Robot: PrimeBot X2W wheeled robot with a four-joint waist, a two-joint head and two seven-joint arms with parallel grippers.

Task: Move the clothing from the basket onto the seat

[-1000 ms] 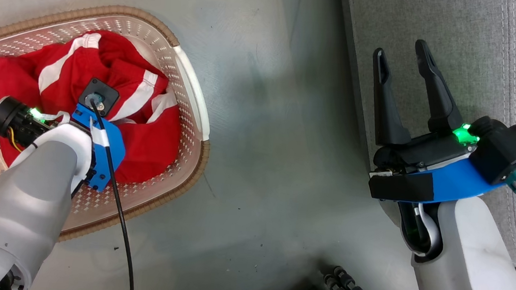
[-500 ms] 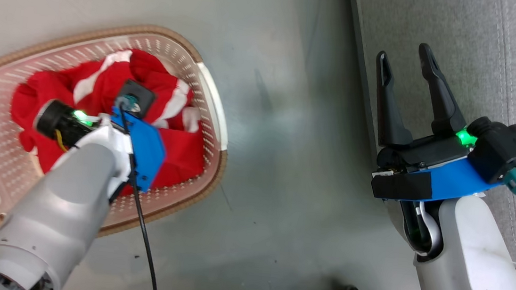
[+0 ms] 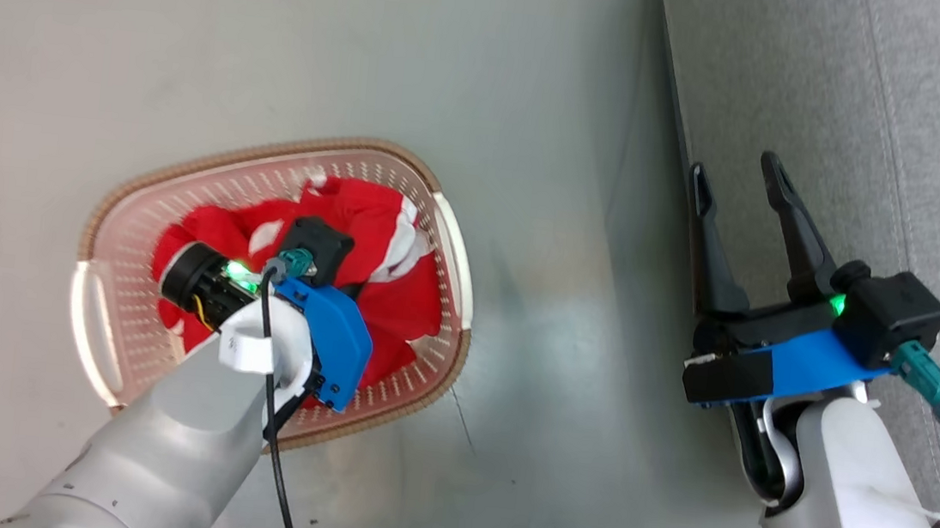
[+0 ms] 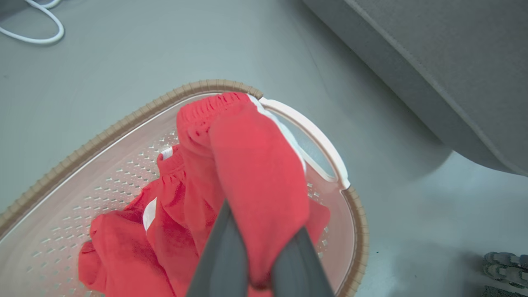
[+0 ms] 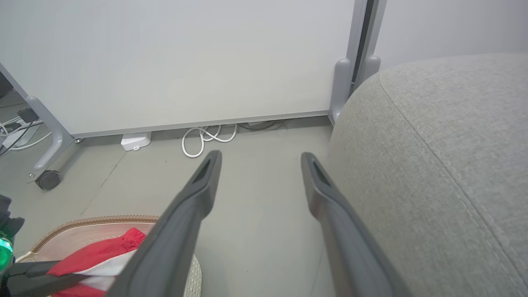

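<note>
red soft fabric clothing [image 4: 247, 165] with white trim hangs clamped in the left gripper [image 4: 264, 222] above the cream perforated plastic basket [image 4: 74, 198], ready for the grey upholstered seat [image 3: 797, 88] beside the basket, where the right gripper [image 3: 734, 164] hangs with fingers apart

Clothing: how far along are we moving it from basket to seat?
Done: nothing lies on the visible seat. In hand: the left fingers are shut on one red fold of clothing, held up over the basket. Left: carry it over, then fetch the rest lying in the basket. The right fingers hang open, empty, by the seat.
</note>
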